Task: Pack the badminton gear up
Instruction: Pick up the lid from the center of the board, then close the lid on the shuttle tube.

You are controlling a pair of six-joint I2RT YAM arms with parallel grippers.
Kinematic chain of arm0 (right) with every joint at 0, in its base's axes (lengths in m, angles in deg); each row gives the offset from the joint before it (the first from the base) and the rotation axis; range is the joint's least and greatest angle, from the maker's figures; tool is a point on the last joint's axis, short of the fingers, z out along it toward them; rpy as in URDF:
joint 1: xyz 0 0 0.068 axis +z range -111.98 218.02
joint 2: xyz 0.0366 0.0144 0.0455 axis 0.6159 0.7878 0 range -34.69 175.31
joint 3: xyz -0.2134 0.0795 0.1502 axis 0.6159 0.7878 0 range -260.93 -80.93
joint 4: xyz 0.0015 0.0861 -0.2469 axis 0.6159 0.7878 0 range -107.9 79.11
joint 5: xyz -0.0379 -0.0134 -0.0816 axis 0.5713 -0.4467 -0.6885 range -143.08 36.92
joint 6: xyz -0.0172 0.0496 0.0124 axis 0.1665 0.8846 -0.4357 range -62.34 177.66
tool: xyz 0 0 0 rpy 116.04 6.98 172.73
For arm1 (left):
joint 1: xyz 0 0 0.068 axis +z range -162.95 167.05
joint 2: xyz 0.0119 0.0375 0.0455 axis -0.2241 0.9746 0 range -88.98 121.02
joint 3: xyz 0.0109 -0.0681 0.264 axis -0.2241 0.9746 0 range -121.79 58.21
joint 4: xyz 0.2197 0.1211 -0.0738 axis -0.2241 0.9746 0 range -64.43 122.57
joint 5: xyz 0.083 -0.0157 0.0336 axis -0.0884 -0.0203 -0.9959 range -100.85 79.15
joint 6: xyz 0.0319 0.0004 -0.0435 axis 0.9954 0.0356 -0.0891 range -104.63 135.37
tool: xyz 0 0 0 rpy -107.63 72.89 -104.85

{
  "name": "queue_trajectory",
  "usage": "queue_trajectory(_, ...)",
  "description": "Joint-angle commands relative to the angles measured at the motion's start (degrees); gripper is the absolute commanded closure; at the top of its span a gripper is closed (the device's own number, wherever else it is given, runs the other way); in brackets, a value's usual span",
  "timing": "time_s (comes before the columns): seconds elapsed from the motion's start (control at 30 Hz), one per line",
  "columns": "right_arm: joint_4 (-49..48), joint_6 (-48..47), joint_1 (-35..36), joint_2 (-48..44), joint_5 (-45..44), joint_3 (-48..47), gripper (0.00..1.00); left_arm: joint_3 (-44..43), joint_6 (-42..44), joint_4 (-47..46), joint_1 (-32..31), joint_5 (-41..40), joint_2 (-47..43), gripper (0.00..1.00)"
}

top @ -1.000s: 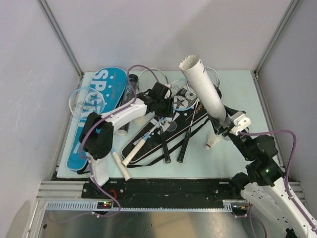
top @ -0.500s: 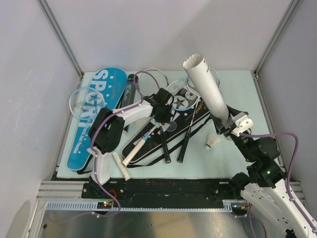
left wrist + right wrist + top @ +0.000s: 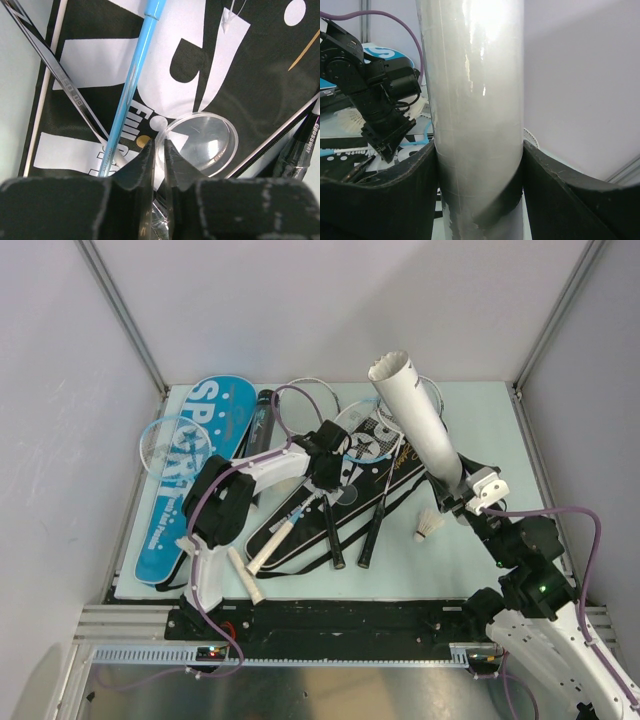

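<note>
**Bags, 2.** Blue racket bag lettered "SPORT" (image 3: 195, 455), flat at the left of the pale green table (image 3: 480, 420). Black racket bag with white lettering (image 3: 260, 85), flat at the centre, with rackets lying across it.

**Shuttle tubes, 2.** Dark tube (image 3: 263, 425), lying between the two bags. White cardboard tube (image 3: 415, 420), held off the table, long axis leaning up and back-left, open mouth uppermost.

**Left gripper** (image 3: 159, 147). Fingers drawn to a narrow slit, with the near rim of the clear round plastic lid (image 3: 200, 142) running into that slit. By the look of it the rim is pinched. The lid rests on the black bag.

**Rackets, 4 by handles counted.** White handles, 2 (image 3: 262, 552) (image 3: 244, 577). Black handles, 2 (image 3: 334, 540) (image 3: 368, 540). Heads overlap, so the count is less sure there.

**Lids, 1.**

**Shuttlecocks, 1 certain.** White feather shuttlecock (image 3: 430, 526), on bare table just beside the right gripper.

**Right gripper** (image 3: 452, 495). Clamped around the white tube's lower end.

**Governing relation.** The tube mouth lies right of, above and behind the lid. The left arm is nearer the lid, and the right arm is taken up with the tube. The loose shuttlecock probably belongs inside before capping.
</note>
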Motion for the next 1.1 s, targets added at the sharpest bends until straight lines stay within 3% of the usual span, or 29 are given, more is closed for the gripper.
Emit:
queue_trajectory(0.0, -3.6, -0.1, -0.1, 0.0, -0.7, -3.1, 0.65, 0.3, 0.7, -0.9, -0.1, 0.7, -1.1, 0.87)
queue_trajectory(0.17, -3.1, 0.1, -0.1, 0.1, -0.5, -3.1, 0.65, 1.0, 0.0, -0.9, 0.2, 2.6, -4.3, 0.99)
queue_trajectory(0.63, 1.0, -0.2, -0.6, 0.6, 2.4, 0.1, 0.65, 4.0, -3.1, -1.2, 4.8, 10.4, -21.4, 1.0)
queue_trajectory(0.87, 0.9, -1.3, -1.2, 1.4, 7.2, 1.4, 0.64, 10.1, -5.7, -3.5, 12.3, 14.2, -34.3, 1.0)
queue_trajectory(1.07, 1.3, -7.6, -1.3, 0.3, 18.6, 4.3, 0.62, 15.1, -8.5, -5.8, 21.2, 25.8, -45.7, 1.0)
